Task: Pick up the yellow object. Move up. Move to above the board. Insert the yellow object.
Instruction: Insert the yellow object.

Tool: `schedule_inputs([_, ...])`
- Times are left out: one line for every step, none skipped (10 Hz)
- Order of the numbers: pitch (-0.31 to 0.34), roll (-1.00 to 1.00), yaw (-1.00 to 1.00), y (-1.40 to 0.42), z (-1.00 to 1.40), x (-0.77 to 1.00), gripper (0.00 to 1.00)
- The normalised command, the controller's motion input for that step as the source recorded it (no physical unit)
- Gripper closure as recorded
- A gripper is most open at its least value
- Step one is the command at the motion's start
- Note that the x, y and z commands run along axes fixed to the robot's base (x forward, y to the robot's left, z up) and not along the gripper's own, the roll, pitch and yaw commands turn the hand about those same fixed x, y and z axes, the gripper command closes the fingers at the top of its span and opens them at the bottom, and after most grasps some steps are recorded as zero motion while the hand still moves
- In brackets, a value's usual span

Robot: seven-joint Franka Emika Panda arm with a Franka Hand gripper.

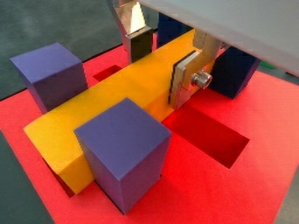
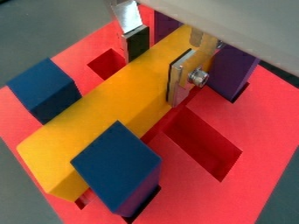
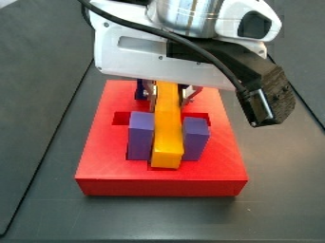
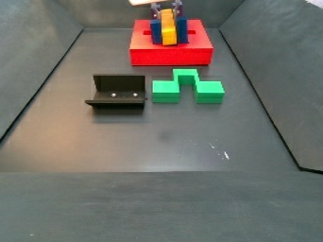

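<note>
The yellow object (image 1: 117, 96) (image 2: 105, 122) lies flat across the red board (image 1: 222, 184) (image 2: 263, 131), low between the upright blocks. In a side view it (image 3: 165, 133) runs between two blocks of the same colour. My gripper (image 1: 162, 77) (image 2: 156, 74) straddles the bar near its far half. One pad rests flat on each long side, so it is shut on the bar. The arm's body hides the bar's far end in a side view, where the gripper (image 3: 172, 92) is just above the board (image 3: 159, 180).
An open rectangular slot (image 1: 211, 140) (image 2: 198, 144) lies beside the bar. A green notched block (image 4: 187, 88) and the fixture (image 4: 116, 93) sit on the dark floor in front of the board (image 4: 171, 55). Sloped dark walls enclose the floor.
</note>
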Motion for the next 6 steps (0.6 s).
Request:
schedule_inputs([0.000, -0.07, 0.00, 0.00, -0.29, 0.00, 1.00])
schedule_inputs([0.000, -0.03, 0.00, 0.00, -0.37, 0.00, 1.00])
schedule_inputs([0.003, 0.00, 0.00, 0.00, -0.33, 0.00, 1.00])
schedule_inputs([0.026, 0.00, 0.00, 0.03, -0.10, -0.01, 1.00])
schedule_inputs([0.046, 0.00, -0.09, 0.07, 0.00, -0.20, 1.00])
schedule_inputs([0.046, 0.00, -0.13, 0.00, -0.05, -0.22, 1.00])
